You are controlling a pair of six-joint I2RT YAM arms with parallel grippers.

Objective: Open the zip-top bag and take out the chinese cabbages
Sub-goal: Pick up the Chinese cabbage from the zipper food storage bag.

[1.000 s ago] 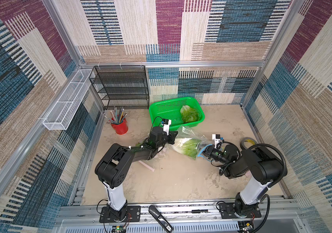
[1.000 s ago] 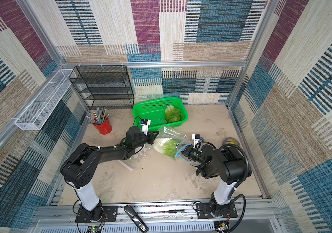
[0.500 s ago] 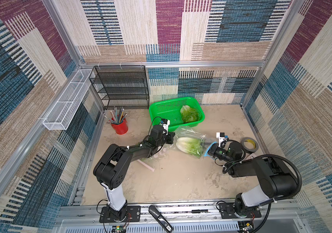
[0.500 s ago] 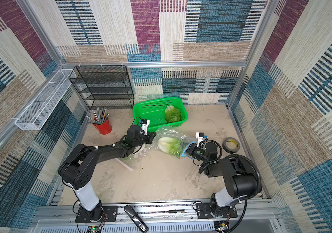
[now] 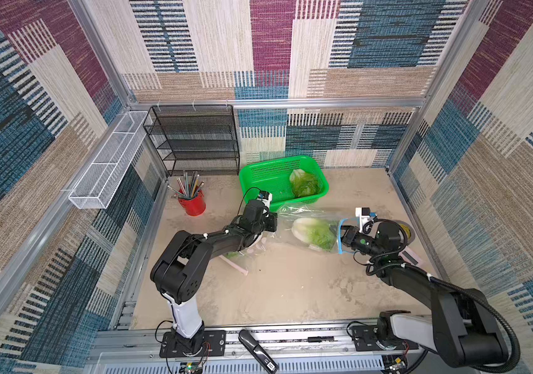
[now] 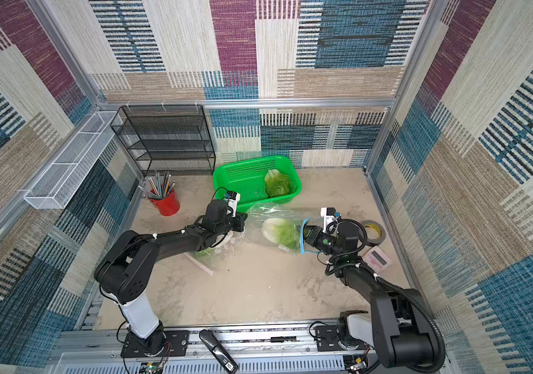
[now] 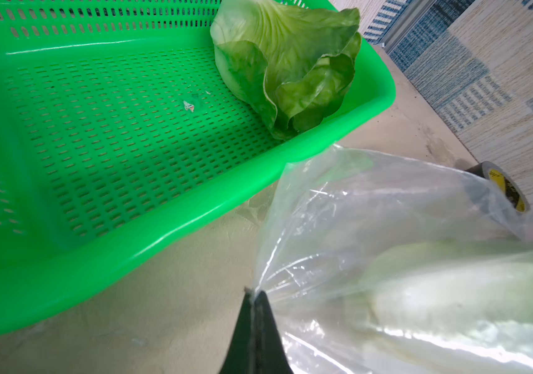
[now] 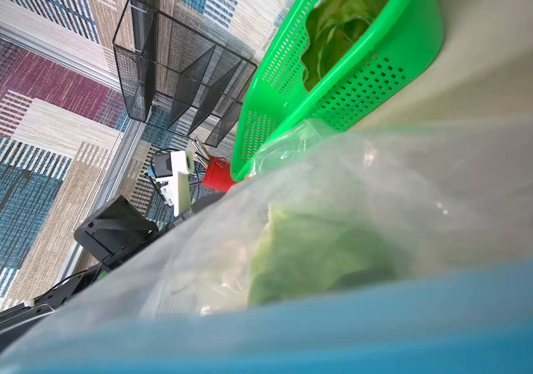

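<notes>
1. One red pencil cup (image 5: 192, 204) is your leftmost thing, standing well to the left of the green basket (image 7: 193, 210).
2. Your left gripper (image 7: 253, 298) sits just in front of the basket's near-left corner. Its jaws are squeezed flat on a corner of the zip-top bag (image 5: 294, 212), and you can see the film fanning out taut from the pinch.
3. The bag itself lies just in front of the basket's near rim.
4. The loose cabbage (image 5: 304, 185) lies in the basket's right end, up against the right wall.
5. The bagged cabbage (image 5: 310, 230) is inside the bag, in front of that same right end. Its white base points toward your left gripper and its leafy end toward the mouth.
6. Your right gripper (image 5: 342, 239) is in front of the basket and off to its right. It's reaching in through the bag's blue zip rim (image 8: 323, 323), clamped down on the cabbage's leafy end, though the fingertips are lost in blur in the wrist view.
7. The tape roll (image 6: 381, 238) sits further right of the basket.
</notes>
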